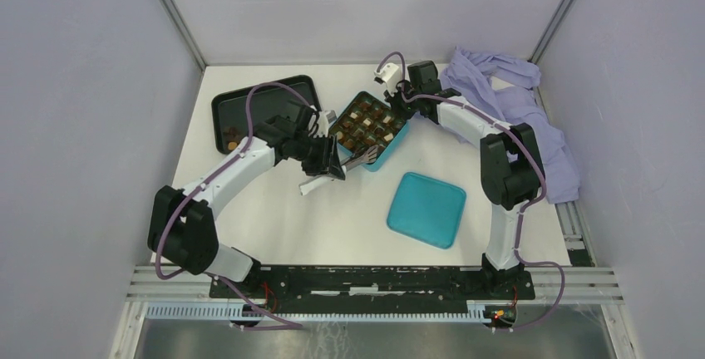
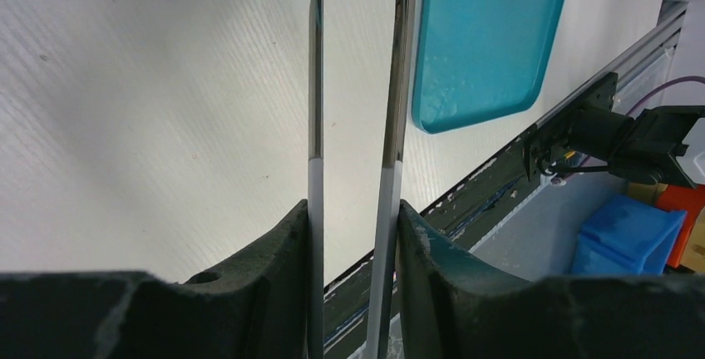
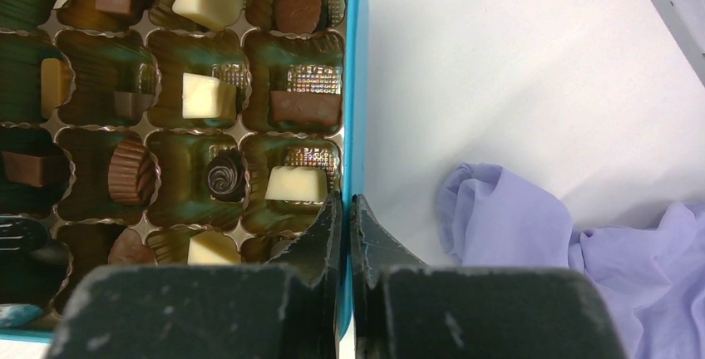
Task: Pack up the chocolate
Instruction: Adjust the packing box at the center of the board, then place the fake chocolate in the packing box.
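Chocolate [image 3: 204,97], dark, tan and cream pieces, sits in the brown pockets of a teal box [image 3: 356,85] at the far middle of the desk [image 1: 332,218]. Most pockets in the right wrist view hold one piece each.

The right end effector [image 3: 349,218] is closed on the box's right wall, with one finger inside and one outside. The nearest piece, a cream block, lies just inside the inner finger, close to it, though I cannot tell whether they touch.

The left end effector [image 2: 353,218] sits just off the box's near-left side, clamped on a pair of metal tongs [image 2: 314,85], one blade pressed against each finger. From above, the tongs reach toward the box's near corner. Their tips run out of the left wrist view, and nothing shows between the blades.

A couple of small brown pieces lie in the near-left corner of a black tray [image 1: 266,97], far left of the left end effector.

The teal lid [image 1: 426,209] lies flat on the desk, nearer than the box. A lilac cloth [image 1: 515,93] is heaped at the far right, just beside the right end effector.
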